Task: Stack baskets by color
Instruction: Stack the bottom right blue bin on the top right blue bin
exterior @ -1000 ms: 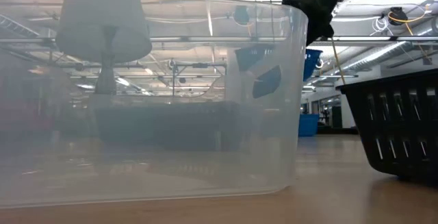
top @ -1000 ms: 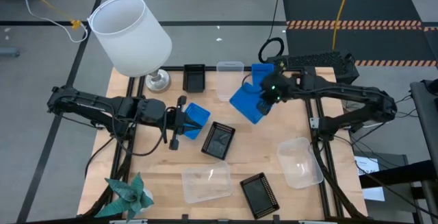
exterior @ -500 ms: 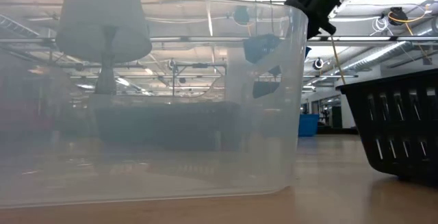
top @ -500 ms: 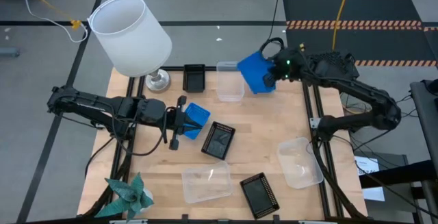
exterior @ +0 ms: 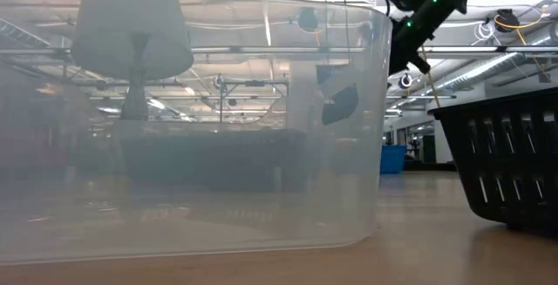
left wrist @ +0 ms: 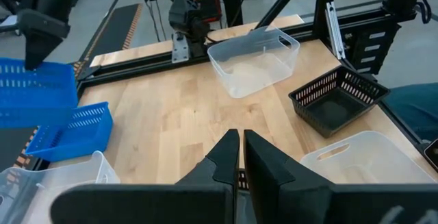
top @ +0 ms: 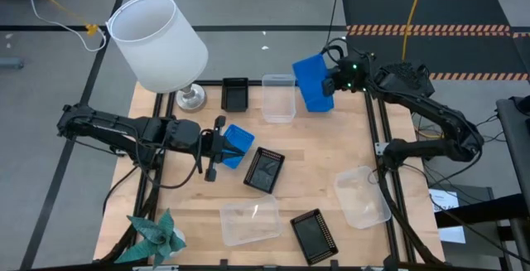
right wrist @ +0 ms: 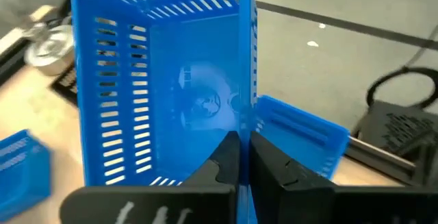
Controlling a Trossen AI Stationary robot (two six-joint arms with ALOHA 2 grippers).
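The right gripper is raised over the far right corner of the table, its fingers pinched tight on the wall of a blue basket, which hangs tilted in the air. The right wrist view shows that basket's open mouth and slotted sides, with a second blue basket lying just behind it; whether the two touch cannot be told.

The left gripper is raised high over the left-centre of the table, fingers nearly together with nothing visibly between them. A third blue basket lies well below its tip, not touching it.

Black baskets: one at the far edge beside the lamp base, one mid-table, one at the near edge. Clear baskets: one at the far edge, one at the near edge, one at the right side. All lie apart; none is stacked.

A white lampshade leans over the far left corner. A teal-leaved potted plant sits at the near left corner.
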